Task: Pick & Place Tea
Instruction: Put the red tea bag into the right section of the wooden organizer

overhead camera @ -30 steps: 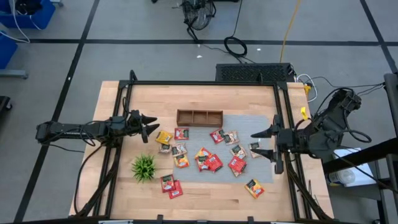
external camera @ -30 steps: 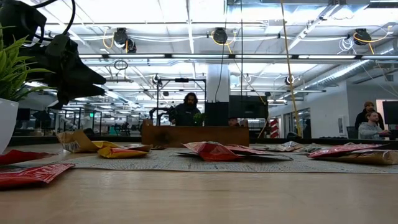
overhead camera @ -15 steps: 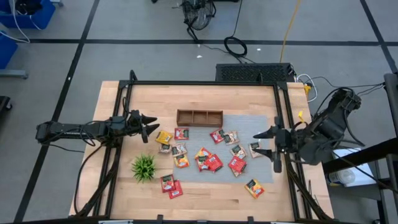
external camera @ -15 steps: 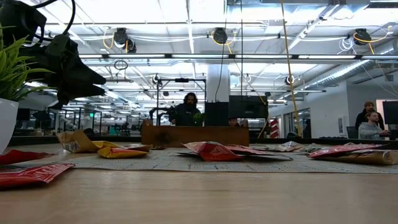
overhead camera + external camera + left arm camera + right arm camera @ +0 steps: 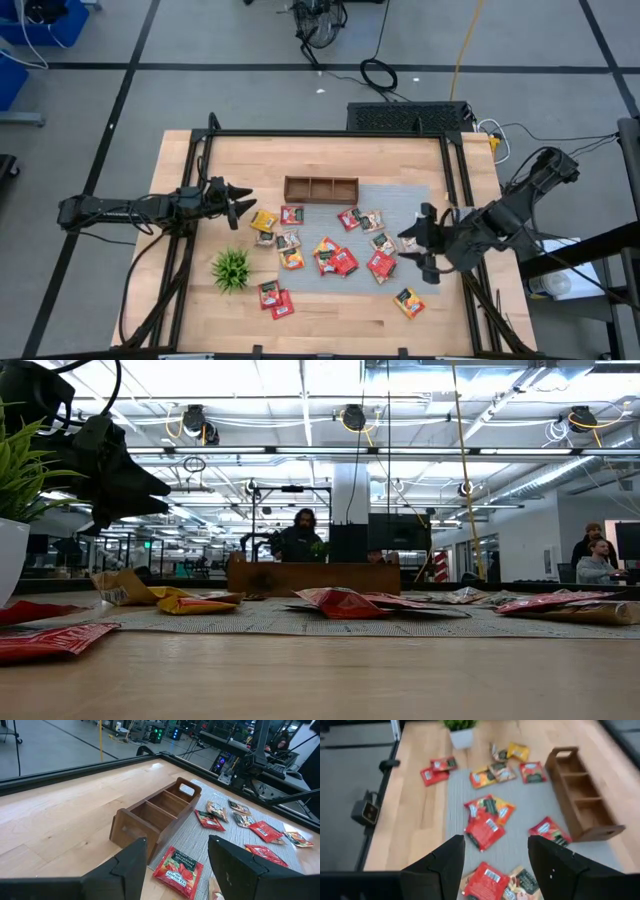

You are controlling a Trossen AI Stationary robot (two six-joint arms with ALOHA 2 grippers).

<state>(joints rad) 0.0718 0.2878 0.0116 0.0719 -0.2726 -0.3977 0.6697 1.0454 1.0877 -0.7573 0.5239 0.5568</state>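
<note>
Table (image 5: pixel 200 170) first: you have a pale wooden top inside a dark frame, with a grey mat (image 5: pixel 400 200) spread over its right half. Your wooden tray (image 5: pixel 321 189), with three compartments in a row, sits at the mat's far edge, ahead of the left gripper's (image 5: pixel 244 202) jaws and a little to one side, and all three compartments look bare. That left gripper hovers above the wood at the table's left side, jaws parted wide and holding nothing; through its wrist camera you see a red packet (image 5: pixel 178 869) lying just beyond the fingertips, near the tray's closest corner.

Your right gripper (image 5: pixel 415 256) hangs over the mat's right edge, jaws also spread wide and holding nothing. Its wrist camera looks down between the fingers (image 5: pixel 445 865) at a red packet (image 5: pixel 485 881) directly below, with more packets further out toward the plant.

The potted green plant (image 5: pixel 231 268) stands on the bare wood, well off to the side of the left jaws. The tea (image 5: pixel 338 258) lies scattered flat between the two grippers: most packets on the mat, a yellow one (image 5: pixel 264 220) and a few others on the wood near the left jaws, two red ones (image 5: pixel 276 298) beside the plant, and one (image 5: pixel 408 301) close to the right jaws. None is in the tray.
</note>
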